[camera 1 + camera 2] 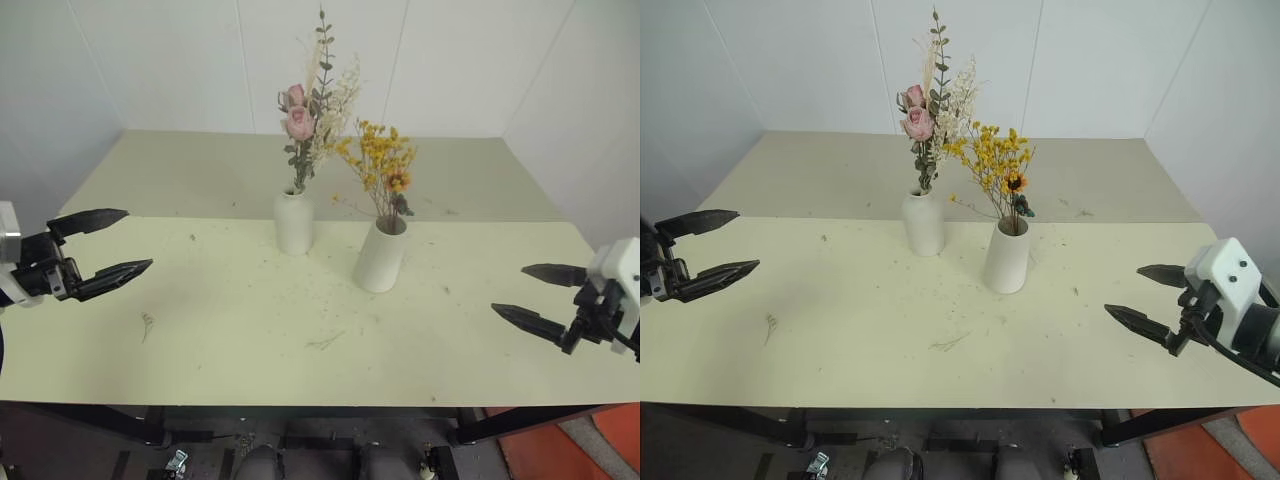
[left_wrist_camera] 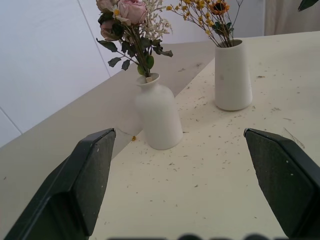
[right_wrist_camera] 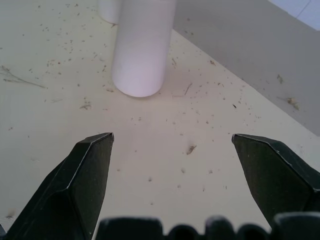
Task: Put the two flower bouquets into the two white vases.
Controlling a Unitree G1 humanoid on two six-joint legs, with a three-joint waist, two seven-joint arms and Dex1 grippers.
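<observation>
Roses [image 1: 297, 122] stand in the bottle vase [image 1: 293, 221], yellow bunch [image 1: 383, 160] in the cylinder vase [image 1: 381, 255] — left gripper [image 1: 112, 243] and right gripper [image 1: 535, 296] gape empty

We see a pale yellow-cream table [image 1: 220, 340] reaching back to white walls, with a seam across it just behind the two vases. On it stand a bottle-shaped white vase [image 1: 294, 221] and, just to its right and nearer us, a plain tapered white vase [image 1: 381, 256]; they stand close but apart, both upright. Fine dried crumbs [image 2: 210, 165] are strewn over the top around them. A small dried sprig [image 1: 147, 322] lies near the left edge, and a thin stalk [image 1: 325, 341] lies in front of the vases.
</observation>
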